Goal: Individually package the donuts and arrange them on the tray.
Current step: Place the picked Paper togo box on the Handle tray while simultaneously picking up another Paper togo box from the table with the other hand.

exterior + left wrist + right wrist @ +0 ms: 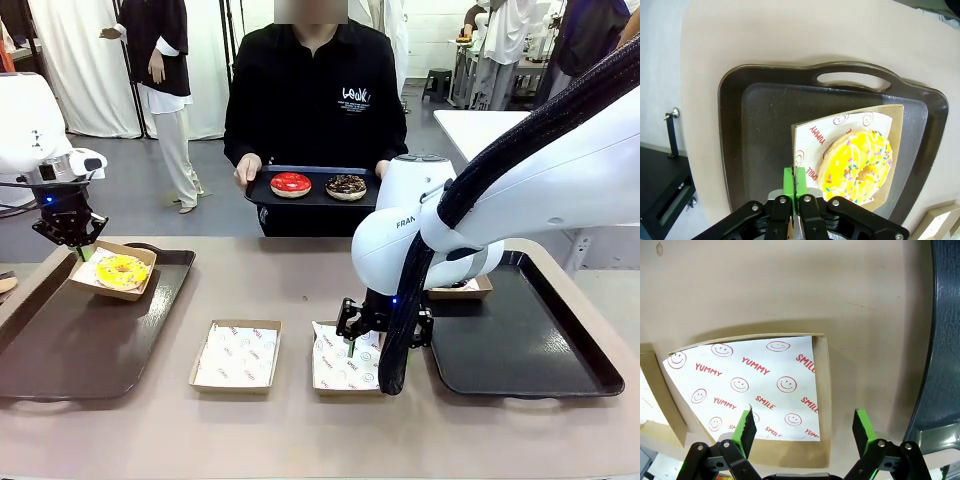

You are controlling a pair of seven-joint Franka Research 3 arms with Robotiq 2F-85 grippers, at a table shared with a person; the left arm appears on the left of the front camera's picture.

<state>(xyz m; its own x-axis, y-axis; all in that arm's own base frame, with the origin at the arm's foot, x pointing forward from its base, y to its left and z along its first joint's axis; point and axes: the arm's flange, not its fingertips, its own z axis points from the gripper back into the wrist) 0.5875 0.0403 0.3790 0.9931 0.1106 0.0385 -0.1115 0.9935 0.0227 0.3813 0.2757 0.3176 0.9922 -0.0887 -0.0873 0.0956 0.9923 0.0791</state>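
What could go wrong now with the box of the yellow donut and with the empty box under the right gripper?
1. The left gripper pinches the donut box by one edge only, and the box looks tilted over the left tray: the yellow donut might slide out.
2. The right gripper stands open across a wall of the empty box: closing, it might bend the thin cardboard.

Left arm (pixel 25 120), right arm (pixel 560 200): glossy white, rounded. Black braided cable sleeve (pixel 540 140) along right arm. Left pincer (pixel 795 182), right pincer (pixel 805 427): black linkages, silver screws, green pads (pixel 863 426).
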